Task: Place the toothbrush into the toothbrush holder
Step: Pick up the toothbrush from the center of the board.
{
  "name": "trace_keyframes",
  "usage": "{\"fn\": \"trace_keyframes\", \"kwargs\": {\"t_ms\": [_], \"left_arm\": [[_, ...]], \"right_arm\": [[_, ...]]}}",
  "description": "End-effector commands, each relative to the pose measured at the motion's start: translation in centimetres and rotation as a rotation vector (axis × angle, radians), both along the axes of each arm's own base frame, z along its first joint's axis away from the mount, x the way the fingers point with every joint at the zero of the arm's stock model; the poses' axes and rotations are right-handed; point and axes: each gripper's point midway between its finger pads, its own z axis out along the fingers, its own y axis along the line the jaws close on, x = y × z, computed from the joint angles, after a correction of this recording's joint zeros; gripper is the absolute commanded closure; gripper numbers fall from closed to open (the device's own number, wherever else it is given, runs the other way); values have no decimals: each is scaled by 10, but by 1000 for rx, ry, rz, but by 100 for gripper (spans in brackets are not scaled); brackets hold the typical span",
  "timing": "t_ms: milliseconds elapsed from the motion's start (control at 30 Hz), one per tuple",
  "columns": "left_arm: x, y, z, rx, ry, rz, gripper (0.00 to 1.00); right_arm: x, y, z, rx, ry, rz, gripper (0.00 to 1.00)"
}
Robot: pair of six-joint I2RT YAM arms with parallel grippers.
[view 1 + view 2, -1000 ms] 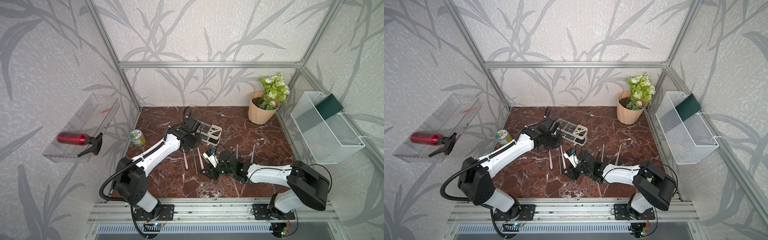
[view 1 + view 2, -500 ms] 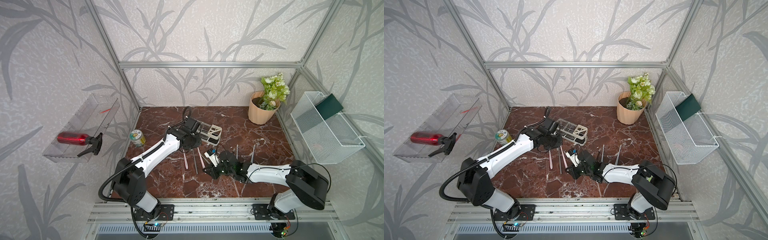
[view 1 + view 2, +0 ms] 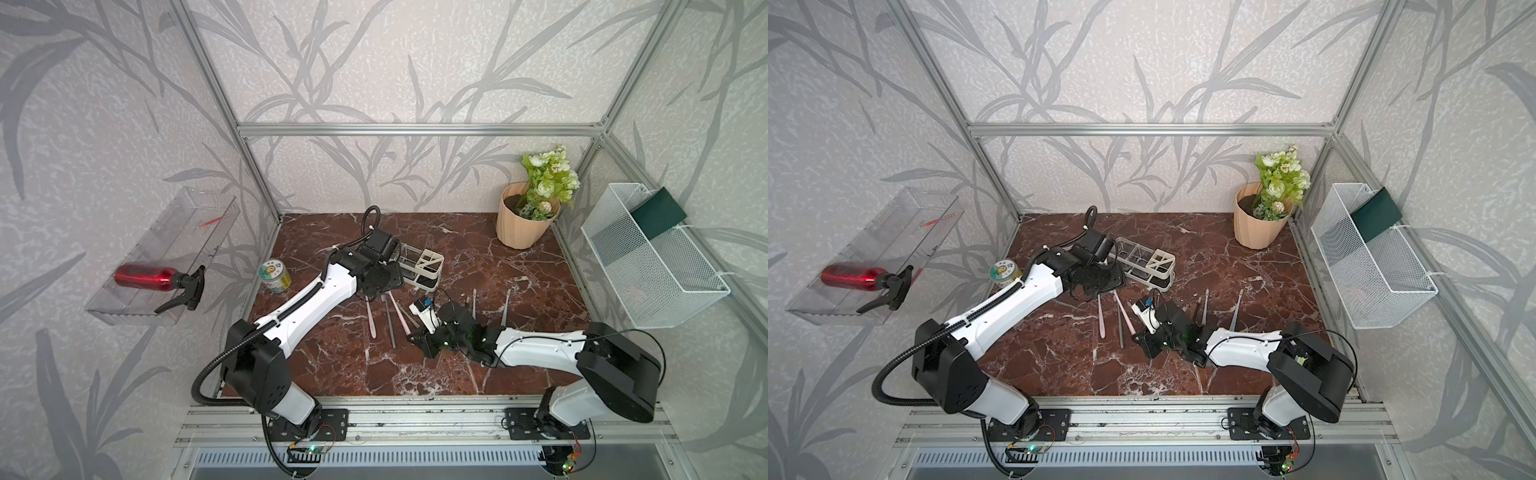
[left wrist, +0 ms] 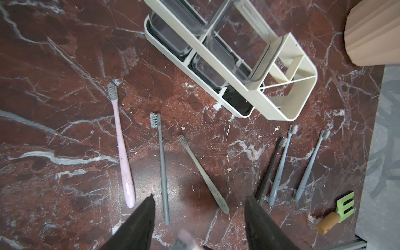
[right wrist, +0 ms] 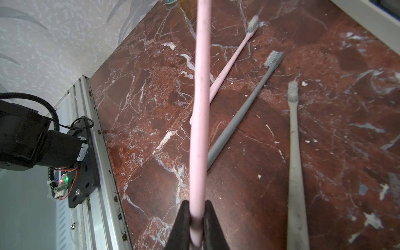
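Observation:
The cream-white toothbrush holder (image 3: 424,266) (image 4: 281,91) stands on the marble floor, with two clear cups and a slotted end. A pink toothbrush (image 5: 200,108) (image 3: 400,311) hangs just above the floor, and my right gripper (image 5: 197,204) (image 3: 415,333) is shut on its handle. My left gripper (image 4: 200,197) (image 3: 380,287) hovers beside the holder with its jaws wide apart. A blurred pink and grey shape sits low between those jaws, touched by neither. A second pink toothbrush (image 4: 122,155) and several grey ones lie flat on the floor.
A ribbed peach flower pot (image 3: 519,228) stands at the back right, and a white mesh basket (image 3: 648,257) hangs on the right wall. A small can (image 3: 275,275) stands at the left edge. A green hand rake (image 4: 337,212) lies near the right-hand toothbrushes.
My left gripper has opened and let go of the pink toothbrush. My right gripper has closed on that toothbrush's handle. Both arms stay almost where they were.

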Motion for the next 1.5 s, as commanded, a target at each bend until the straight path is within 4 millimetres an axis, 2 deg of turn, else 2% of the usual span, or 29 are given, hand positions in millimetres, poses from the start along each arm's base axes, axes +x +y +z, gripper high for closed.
{"fn": "trace_keyframes", "kwargs": {"t_ms": [0, 167, 300, 533, 767, 1233, 1467], "left_arm": [[-16, 24, 16, 1, 84, 36, 34], [-32, 24, 11, -120, 228, 7, 36], [-40, 26, 3, -131, 273, -31, 38], [-46, 20, -8, -200, 360, -65, 41], [-44, 15, -5, -234, 376, -80, 46], [-51, 17, -15, -215, 407, -106, 72], [-49, 15, -17, -227, 407, -106, 79]], "right_arm": [[7, 2, 17, -5, -57, -8, 100], [4, 2, 20, -7, -71, 20, 100], [-2, 0, 25, 5, -89, 48, 100], [-9, 3, 26, 11, -86, 100, 100], [-11, 7, 19, -4, -65, 123, 100], [-12, 9, 18, 1, -52, 135, 100], [-15, 10, 20, 12, -47, 146, 100]]}}
